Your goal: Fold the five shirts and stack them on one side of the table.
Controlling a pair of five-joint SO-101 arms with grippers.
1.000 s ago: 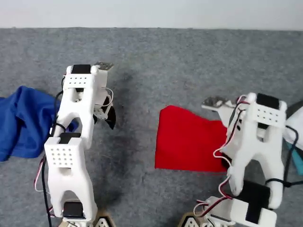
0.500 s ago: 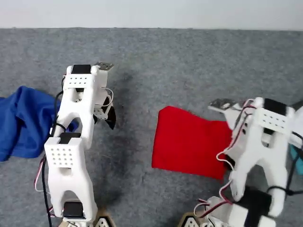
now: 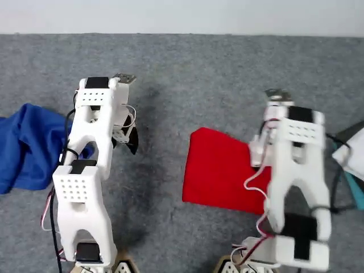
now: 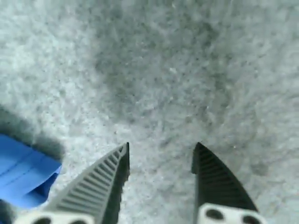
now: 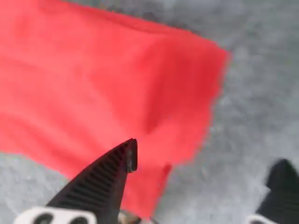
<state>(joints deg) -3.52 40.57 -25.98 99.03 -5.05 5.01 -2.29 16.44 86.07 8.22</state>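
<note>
High view overhead — wrist views close; right seemingly shares red shirt (image 3: 219, 170).

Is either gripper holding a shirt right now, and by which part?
Nothing is held. The left gripper is open over the grey table, the right gripper open over the red shirt.

Grey bench (image 3: 170, 74) with a felt-like, speckled cover that runs the full width of the high view. A pale wall (image 3: 182, 16) forms a plain strip along the bench's far edge. The bench cover looks the same grey and mottled in both wrist views, with soft dark shadow patches. At the right edge lie a white piece (image 3: 355, 151) and a teal strip (image 3: 358, 196); cannot tell what they are.
</note>
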